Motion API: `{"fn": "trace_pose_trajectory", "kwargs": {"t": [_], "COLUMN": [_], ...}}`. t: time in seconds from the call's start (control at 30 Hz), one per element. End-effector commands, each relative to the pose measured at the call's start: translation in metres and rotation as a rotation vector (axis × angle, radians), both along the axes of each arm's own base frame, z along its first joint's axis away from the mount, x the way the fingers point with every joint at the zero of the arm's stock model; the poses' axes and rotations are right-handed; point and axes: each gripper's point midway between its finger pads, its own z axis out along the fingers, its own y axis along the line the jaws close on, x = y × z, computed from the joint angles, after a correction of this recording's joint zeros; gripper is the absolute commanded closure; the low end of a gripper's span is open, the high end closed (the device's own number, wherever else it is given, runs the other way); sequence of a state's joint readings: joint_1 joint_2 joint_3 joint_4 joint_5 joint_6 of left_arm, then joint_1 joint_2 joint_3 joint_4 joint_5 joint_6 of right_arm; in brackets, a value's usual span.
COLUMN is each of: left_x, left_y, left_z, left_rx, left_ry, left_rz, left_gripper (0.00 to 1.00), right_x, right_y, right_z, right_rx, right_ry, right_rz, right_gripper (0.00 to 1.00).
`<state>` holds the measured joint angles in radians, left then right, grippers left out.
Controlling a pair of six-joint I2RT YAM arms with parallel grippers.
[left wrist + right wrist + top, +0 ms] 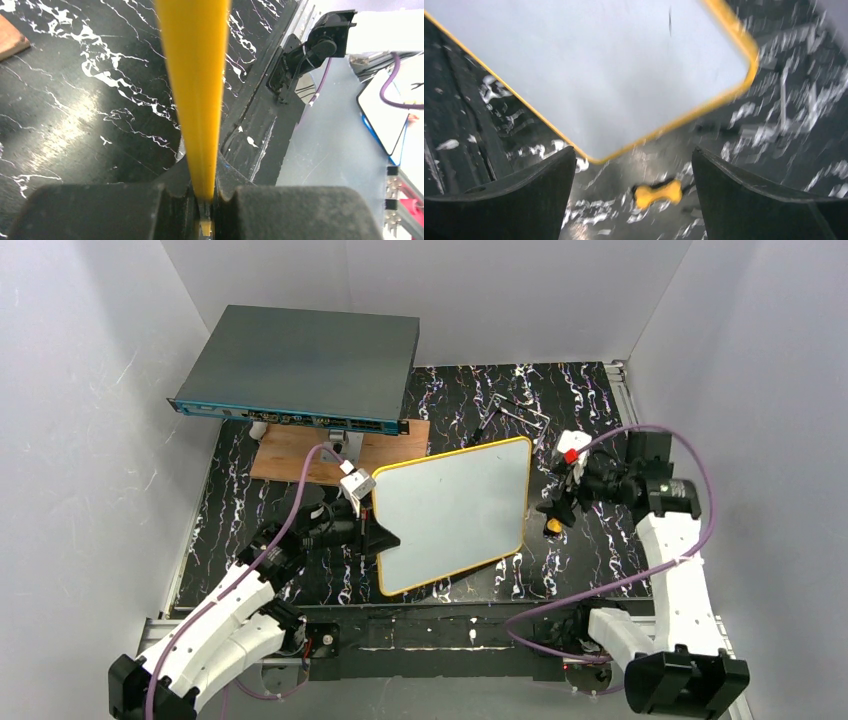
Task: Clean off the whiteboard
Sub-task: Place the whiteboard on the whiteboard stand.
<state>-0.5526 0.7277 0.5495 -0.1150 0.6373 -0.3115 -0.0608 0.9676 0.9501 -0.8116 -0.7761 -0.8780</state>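
Left pincer: clamped tight on the yellow rim of the whiteboard at its left edge; keep that clamp firm
Right pincer: spread wide, nothing in it; it hangs just beside the board's right edge, over the tabletop
Whiteboard: mid-tabletop between your two arms, in front of the wooden board and the dark-grey box; face up, blank from above
Leftover: the right wrist view shows one small dark stroke near an edge; ink or blur, you cannot tell
Small yellow piece: lies on the tabletop below the right pincer; its purpose is unclear
Doing it well: wiping looks nearly done; check that stroke before you let go; press only toward the clamped side so the board cannot pivot; lower it flat
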Motion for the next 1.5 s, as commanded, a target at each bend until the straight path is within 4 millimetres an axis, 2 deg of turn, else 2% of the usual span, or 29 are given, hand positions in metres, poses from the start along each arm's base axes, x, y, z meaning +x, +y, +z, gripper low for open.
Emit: {"fn": "trace_pose_trajectory", "kwargs": {"t": [0.0,0.07,0.17,0.37,0.53,0.67,0.8,0.93,0.97,1.0,1.1,1.13,1.23,1.33,1.47], "left_x": [0.009,0.009,0.007,0.01,0.012,0.014,0.017,0.02,0.021,0.022,0.027,0.031,0.04,0.04,0.034], "left_y": [-0.002,-0.001,0.0,-0.004,-0.008,-0.011,-0.016,-0.017,-0.017,-0.016,-0.015,-0.013,-0.005,0.004,0.018], "left_z": [0.029,0.029,0.033,0.04,0.043,0.043,0.042,0.041,0.04,0.04,0.038,0.039,0.052,0.07,0.094], "left_rx": [0.025,0.042,0.047,0.069,0.088,0.096,0.106,0.114,0.117,0.119,0.132,0.138,0.134,0.101,0.066], "left_ry": [-0.222,-0.26,-0.317,-0.385,-0.409,-0.413,-0.407,-0.41,-0.409,-0.409,-0.412,-0.418,-0.468,-0.522,-0.566], "left_rz": [-0.084,-0.107,-0.136,-0.19,-0.222,-0.242,-0.256,-0.255,-0.253,-0.25,-0.22,-0.188,-0.089,-0.018,0.064], "left_gripper": [1.0,1.0,1.0,1.0,1.0,1.0,1.0,1.0,1.0,1.0,1.0,0.96,0.66,0.34,0.1], "right_x": [-0.027,-0.029,-0.031,-0.021,-0.012,-0.013,-0.032,-0.042,-0.044,-0.047,-0.052,-0.05,-0.037,-0.021,-0.014], "right_y": [0.047,0.054,0.07,0.104,0.115,0.125,0.145,0.155,0.156,0.156,0.153,0.15,0.134,0.104,0.07], "right_z": [0.095,0.125,0.137,0.122,0.122,0.106,0.083,0.081,0.081,0.08,0.084,0.087,0.106,0.123,0.129], "right_rx": [0.205,0.194,0.103,-0.051,-0.064,-0.078,-0.1,-0.074,-0.069,-0.066,-0.065,-0.065,-0.012,0.059,0.097], "right_ry": [-0.112,-0.083,0.029,0.088,0.097,0.154,0.258,0.34,0.353,0.369,0.372,0.365,0.333,0.327,0.321], "right_rz": [0.368,0.433,0.5,0.504,0.512,0.538,0.615,0.658,0.668,0.675,0.678,0.655,0.542,0.404,0.259], "right_gripper": [0.1,0.11,0.11,0.12,0.13,0.15,0.36,0.73,0.91,0.99,0.99,0.99,0.99,0.99,0.99]}}
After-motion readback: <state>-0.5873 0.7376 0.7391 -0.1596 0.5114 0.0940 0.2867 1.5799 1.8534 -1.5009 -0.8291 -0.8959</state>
